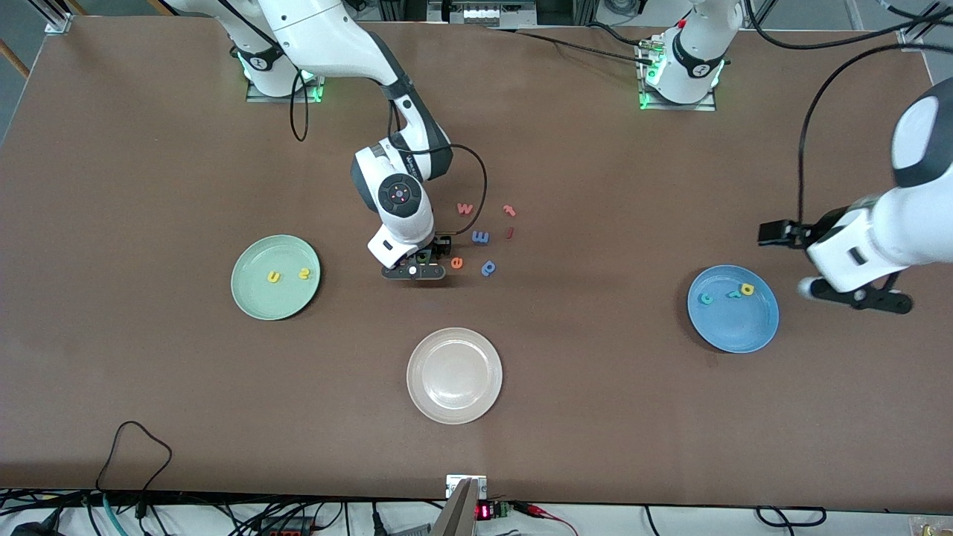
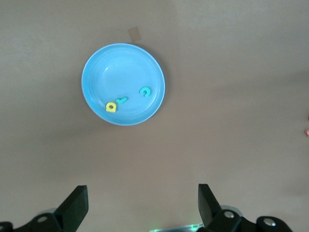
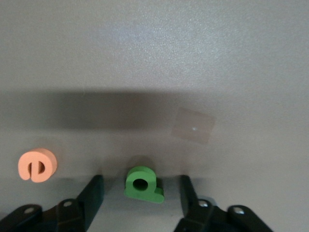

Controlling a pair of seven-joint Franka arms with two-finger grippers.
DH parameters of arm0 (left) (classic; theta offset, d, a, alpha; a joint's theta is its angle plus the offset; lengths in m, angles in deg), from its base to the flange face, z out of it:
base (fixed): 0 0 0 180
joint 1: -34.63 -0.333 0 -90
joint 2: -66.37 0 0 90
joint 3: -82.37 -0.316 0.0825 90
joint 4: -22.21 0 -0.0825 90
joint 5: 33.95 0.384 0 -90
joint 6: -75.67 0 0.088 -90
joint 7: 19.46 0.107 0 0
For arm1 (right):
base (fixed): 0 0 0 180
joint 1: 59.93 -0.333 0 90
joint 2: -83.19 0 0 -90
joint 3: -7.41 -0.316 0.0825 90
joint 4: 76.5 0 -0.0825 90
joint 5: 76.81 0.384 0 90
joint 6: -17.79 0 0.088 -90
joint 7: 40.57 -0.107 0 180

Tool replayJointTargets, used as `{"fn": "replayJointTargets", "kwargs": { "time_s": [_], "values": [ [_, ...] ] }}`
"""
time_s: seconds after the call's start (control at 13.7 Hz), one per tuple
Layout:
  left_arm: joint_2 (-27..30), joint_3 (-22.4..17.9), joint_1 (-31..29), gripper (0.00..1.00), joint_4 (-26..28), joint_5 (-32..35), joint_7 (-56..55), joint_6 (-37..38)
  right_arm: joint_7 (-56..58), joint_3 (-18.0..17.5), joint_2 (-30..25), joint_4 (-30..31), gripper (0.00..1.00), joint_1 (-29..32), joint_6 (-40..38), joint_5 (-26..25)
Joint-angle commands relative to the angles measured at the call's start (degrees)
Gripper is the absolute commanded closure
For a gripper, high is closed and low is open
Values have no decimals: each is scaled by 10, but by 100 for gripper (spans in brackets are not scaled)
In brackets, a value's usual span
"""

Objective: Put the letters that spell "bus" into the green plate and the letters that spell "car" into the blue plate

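Note:
The green plate (image 1: 247, 294) lies toward the right arm's end and holds a yellow u (image 1: 274, 277) and a yellow s (image 1: 304, 274). In the blue plate (image 1: 737, 331), (image 2: 120, 65), toward the left arm's end, lie a teal c (image 2: 145, 91), a teal r (image 2: 122, 100) and a yellow a (image 2: 111, 107). A green b (image 3: 142, 183) lies flat on the table. My right gripper (image 1: 422, 262), (image 3: 141, 182) is down around it, open, with a gap on each side. My left gripper (image 1: 860, 298), (image 2: 143, 193) hangs open and empty over bare table beside the blue plate.
Loose letters lie near the right gripper: an orange e (image 1: 456, 262), (image 3: 37, 165), a blue p (image 1: 488, 267), a blue m (image 1: 480, 237), a pink w (image 1: 465, 208) and a pink t (image 1: 509, 211). A beige-white plate (image 1: 454, 376) sits nearer the front camera.

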Motion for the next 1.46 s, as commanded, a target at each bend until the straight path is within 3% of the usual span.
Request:
{"fn": "replayJointTargets", "kwargs": {
  "time_s": [0.0, 0.07, 0.22, 0.44, 0.59, 0.8, 1.02, 1.24, 1.39],
  "values": [
    [136, -155, 110, 0, 123, -41, 46, -58, -17, 1, 10, -10, 68, 0, -4, 5],
    [175, -181, 137, 0, 173, -43, 42, -111, -17, 1, 10, -10, 76, 1, -4, 5],
    [223, -193, 152, 0, 251, -43, 43, -187, -16, 1, 10, -10, 85, 2, -5, 5],
    [225, -188, 157, 0, 246, -42, 34, -181, -4, 4, -6, -9, 88, 6, -18, 5],
    [225, -181, 157, 0, 236, -41, 8, -137, 10, 17, -48, -12, 88, 34, -96, -3],
    [221, -173, 157, 0, 225, -43, 5, -140, 110, 101, -61, -8, 89, 63, -158, -8],
    [219, -172, 158, 0, 214, -43, 7, -139, 214, 163, -60, 12, 89, 80, -155, -8],
    [223, -171, 157, 0, 210, -44, 8, -123, 281, 169, -73, 49, 88, 119, -140, -4],
    [223, -172, 157, 0, 200, -48, 9, -116, 281, 168, -91, 105, 88, 113, -87, -2]
  ]
}}
